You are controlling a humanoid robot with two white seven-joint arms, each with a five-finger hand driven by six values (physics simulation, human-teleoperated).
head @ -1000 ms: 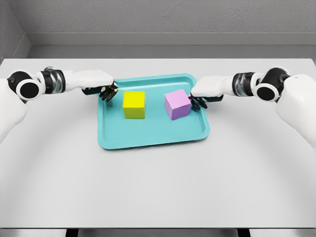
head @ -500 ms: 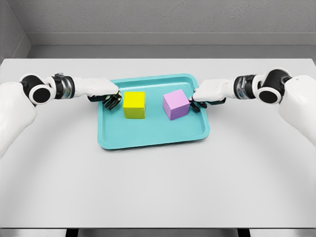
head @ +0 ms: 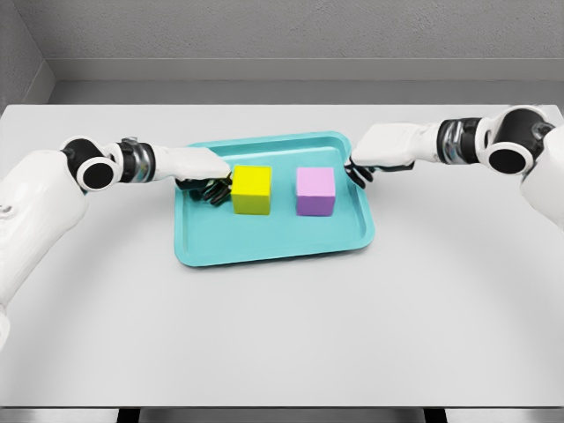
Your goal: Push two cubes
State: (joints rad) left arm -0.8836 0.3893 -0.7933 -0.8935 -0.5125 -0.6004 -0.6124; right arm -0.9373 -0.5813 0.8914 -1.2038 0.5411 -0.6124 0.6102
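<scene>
A yellow cube [head: 251,189] and a purple cube [head: 315,191] stand side by side on a teal tray [head: 264,240], a narrow gap between them. My left hand [head: 210,188] is inside the tray, its curled fingers against the yellow cube's left face. Over the tray's right rim my right hand [head: 359,171] hangs with fingers curled. It sits a little up and right of the purple cube, with a small gap between them. Neither hand holds anything.
The tray lies in the middle of a grey table [head: 282,335]. A wall runs behind the table's far edge. Both forearms stretch in low over the table from the left and right sides.
My left hand has slid right and the yellow cube moved right with it. The purple cube turned square to the tray. My right hand drew back up and right, off the cube.
</scene>
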